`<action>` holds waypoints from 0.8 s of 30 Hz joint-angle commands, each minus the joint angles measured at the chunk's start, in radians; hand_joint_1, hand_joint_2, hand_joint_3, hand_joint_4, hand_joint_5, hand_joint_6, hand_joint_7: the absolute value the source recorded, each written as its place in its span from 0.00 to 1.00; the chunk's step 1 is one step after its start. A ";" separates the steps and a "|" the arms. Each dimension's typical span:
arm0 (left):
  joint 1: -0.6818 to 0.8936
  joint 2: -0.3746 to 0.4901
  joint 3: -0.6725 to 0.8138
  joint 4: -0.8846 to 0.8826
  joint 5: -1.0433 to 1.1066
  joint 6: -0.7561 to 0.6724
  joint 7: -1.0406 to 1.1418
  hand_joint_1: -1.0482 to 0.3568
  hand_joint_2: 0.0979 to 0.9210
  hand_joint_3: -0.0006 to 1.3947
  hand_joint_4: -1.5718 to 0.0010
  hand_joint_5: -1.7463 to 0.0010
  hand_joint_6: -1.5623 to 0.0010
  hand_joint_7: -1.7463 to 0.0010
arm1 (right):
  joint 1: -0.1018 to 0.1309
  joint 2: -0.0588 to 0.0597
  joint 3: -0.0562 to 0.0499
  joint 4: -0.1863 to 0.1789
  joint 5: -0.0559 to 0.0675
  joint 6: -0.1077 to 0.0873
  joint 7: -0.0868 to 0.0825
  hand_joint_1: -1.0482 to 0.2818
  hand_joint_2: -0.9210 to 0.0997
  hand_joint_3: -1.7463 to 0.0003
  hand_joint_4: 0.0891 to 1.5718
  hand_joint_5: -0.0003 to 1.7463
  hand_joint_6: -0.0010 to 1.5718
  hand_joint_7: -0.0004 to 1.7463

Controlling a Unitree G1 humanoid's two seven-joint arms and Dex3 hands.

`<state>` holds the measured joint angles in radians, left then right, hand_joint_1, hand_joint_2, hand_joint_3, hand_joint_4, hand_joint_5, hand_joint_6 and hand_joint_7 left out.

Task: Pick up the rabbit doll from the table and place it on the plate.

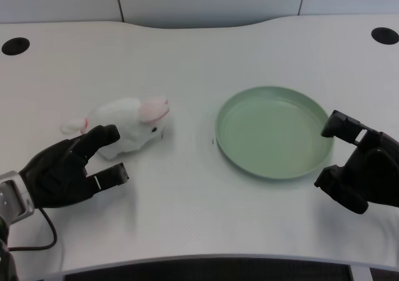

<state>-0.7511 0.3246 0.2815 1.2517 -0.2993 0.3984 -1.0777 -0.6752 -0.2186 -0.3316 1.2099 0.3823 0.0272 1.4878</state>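
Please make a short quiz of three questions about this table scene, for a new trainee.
1. True or false: the rabbit doll already lies on the plate.
2. Which side of the plate is the doll on in the head view? A) left B) right C) behind it
3. Fill in: the left robot hand holds ____.

Key
1. False; the doll lies on the white table, apart from the green plate.
2. A.
3. Nothing; its fingers are spread, next to the doll.
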 commanded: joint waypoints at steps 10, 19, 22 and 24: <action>0.006 0.011 0.001 -0.001 0.006 -0.005 -0.008 0.39 1.00 0.16 0.63 0.00 0.69 0.22 | -0.010 -0.015 -0.003 -0.003 -0.001 -0.012 -0.002 0.34 0.03 1.00 0.67 1.00 0.57 0.85; 0.007 0.010 0.001 -0.002 0.007 -0.010 -0.009 0.39 1.00 0.17 0.62 0.00 0.69 0.22 | -0.012 -0.017 -0.001 -0.002 -0.004 -0.015 0.002 0.36 0.03 1.00 0.67 1.00 0.61 0.78; 0.007 0.010 0.000 -0.001 0.007 -0.011 -0.004 0.39 1.00 0.17 0.62 0.00 0.69 0.22 | -0.014 -0.017 -0.001 -0.001 -0.005 -0.011 0.003 0.35 0.03 1.00 0.67 1.00 0.61 0.79; 0.006 0.011 0.000 0.000 0.007 -0.008 -0.003 0.39 1.00 0.17 0.63 0.00 0.69 0.22 | -0.014 -0.017 0.000 -0.001 -0.007 -0.009 0.002 0.34 0.03 1.00 0.67 1.00 0.60 0.78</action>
<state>-0.7511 0.3246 0.2815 1.2518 -0.2994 0.3912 -1.0778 -0.6752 -0.2188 -0.3318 1.2099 0.3766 0.0178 1.4876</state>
